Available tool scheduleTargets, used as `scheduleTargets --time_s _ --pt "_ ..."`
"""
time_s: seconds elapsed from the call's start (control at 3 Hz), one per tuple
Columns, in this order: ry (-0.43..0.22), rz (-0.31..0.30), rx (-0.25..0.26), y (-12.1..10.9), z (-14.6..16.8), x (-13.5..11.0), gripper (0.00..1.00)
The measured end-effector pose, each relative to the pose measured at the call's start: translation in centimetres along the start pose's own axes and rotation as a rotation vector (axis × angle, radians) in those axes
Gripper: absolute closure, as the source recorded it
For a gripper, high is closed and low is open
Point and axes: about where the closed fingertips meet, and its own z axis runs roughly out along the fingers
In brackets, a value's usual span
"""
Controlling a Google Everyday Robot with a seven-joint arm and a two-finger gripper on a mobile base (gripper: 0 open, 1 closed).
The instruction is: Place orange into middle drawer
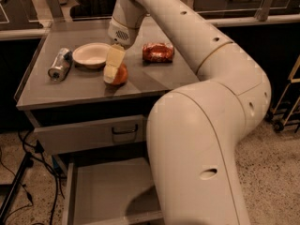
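- Gripper: at the cabinet top, lowered from above between the white bowl and the red snack bag. Open at the orange; one pale finger lies across the fruit's left face, the other is hidden behind it.
- Orange: on the top, near the bowl.
- Silver can: on its side, left of the bowl.
- Middle drawer: pulled open below, floor bare.
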Motion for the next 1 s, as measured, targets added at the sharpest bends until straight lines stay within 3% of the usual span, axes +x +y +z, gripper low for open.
scheduleTargets --time_s 0.33,0.67,1.0 --pt "-0.033 0.046 -0.015 -0.26 0.83 2.11 0.00" --pt "-0.035 0.049 -0.013 -0.34 0.85 2.30 0.00" --pt "-0.035 0.049 -0.013 -0.34 0.85 2.29 0.19"
